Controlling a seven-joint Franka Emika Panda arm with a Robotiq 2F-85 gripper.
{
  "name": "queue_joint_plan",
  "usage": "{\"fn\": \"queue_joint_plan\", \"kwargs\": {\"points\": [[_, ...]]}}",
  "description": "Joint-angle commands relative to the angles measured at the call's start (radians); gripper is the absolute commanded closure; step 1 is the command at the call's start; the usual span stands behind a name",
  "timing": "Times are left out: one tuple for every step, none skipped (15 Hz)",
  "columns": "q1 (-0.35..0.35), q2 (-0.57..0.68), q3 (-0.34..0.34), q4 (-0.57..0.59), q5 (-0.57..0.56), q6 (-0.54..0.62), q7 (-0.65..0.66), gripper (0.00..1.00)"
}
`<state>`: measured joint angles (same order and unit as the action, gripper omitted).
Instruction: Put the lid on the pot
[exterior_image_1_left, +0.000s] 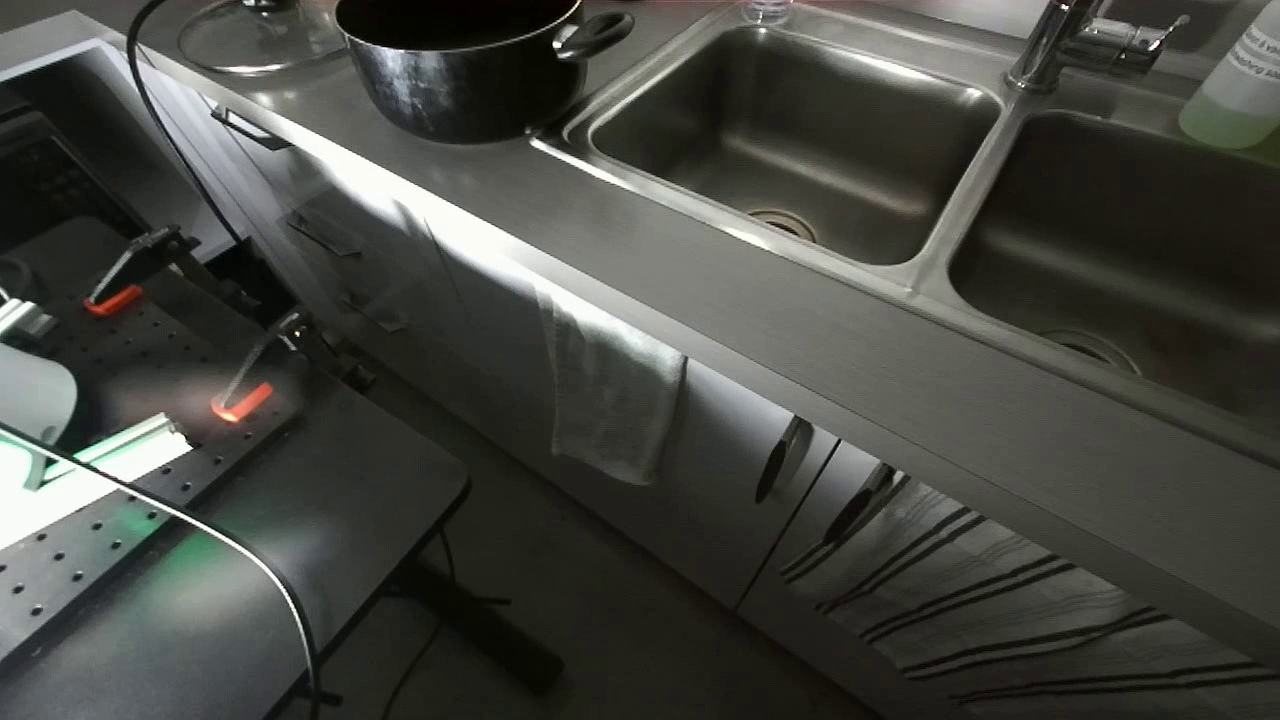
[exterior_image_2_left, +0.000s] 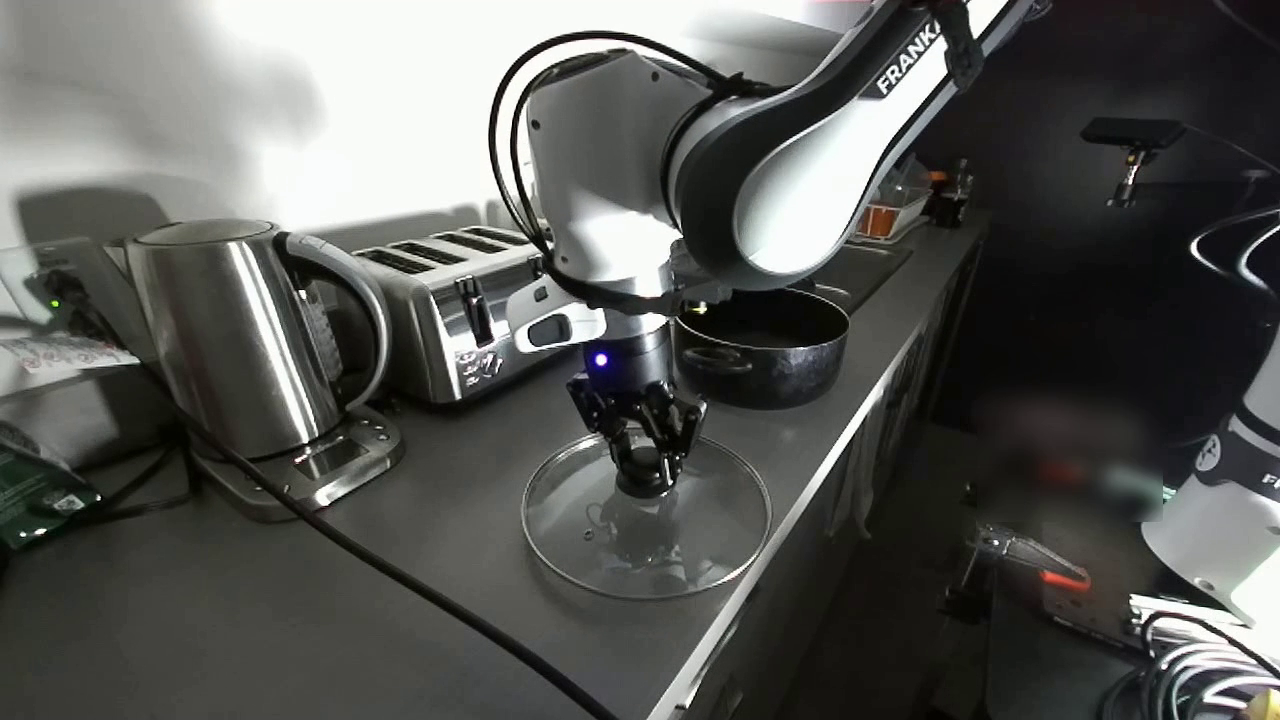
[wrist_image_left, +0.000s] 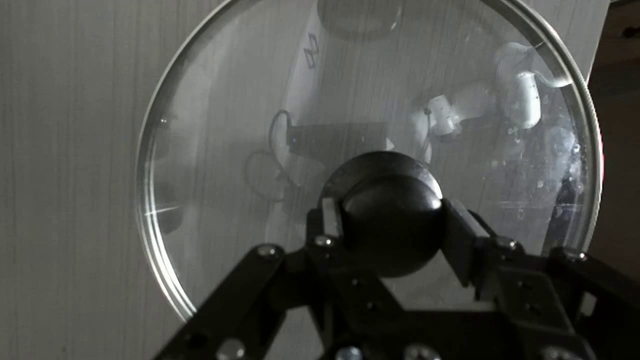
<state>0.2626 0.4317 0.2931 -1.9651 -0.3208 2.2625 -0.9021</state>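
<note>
A round clear-glass lid with a shiny grey metal rim is gripped by its round dark knob, against both sides of which the jaws of a black two-fingered gripper are closed, as is shown most plainly in the wrist view. The gripper is carried, pointing downward, by a white-and-black robot arm. The lid is seen level, knob up, over the grey surface, close to its front edge; whether it is rested on the surface or slightly raised cannot be told. A round dark grey metal pot with a shiny rim and side handles is seen in both exterior views, stood upright on the same surface, near the lid and apart from it, its open mouth in view. On the pot's far side from the lid, a double-basin stainless-steel sink is shown in an exterior view, fitted with a chrome tap. In an exterior view, a brushed-steel kettle with a curved handle is placed beside a rectangular steel-and-black toaster.
</note>
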Motion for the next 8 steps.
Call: {"fn": "queue_joint_plan", "kwargs": {"points": [[-0.015, -0.144, 0.048, -0.083, 0.050, -0.010, -0.057, 0.74], [-0.014, -0.168, 0.056, -0.092, 0.059, -0.013, -0.061, 0.74], [-0.012, -0.202, 0.063, -0.106, 0.070, -0.023, -0.068, 0.74], [-0.009, -0.228, 0.068, -0.113, 0.078, -0.030, -0.072, 0.74], [-0.008, -0.260, 0.072, -0.121, 0.093, -0.045, -0.075, 0.74], [-0.004, -0.287, 0.072, -0.126, 0.100, -0.057, -0.074, 0.74], [-0.002, -0.317, 0.071, -0.129, 0.110, -0.071, -0.069, 0.74], [0.001, -0.341, 0.067, -0.129, 0.112, -0.089, -0.061, 0.74]]}}
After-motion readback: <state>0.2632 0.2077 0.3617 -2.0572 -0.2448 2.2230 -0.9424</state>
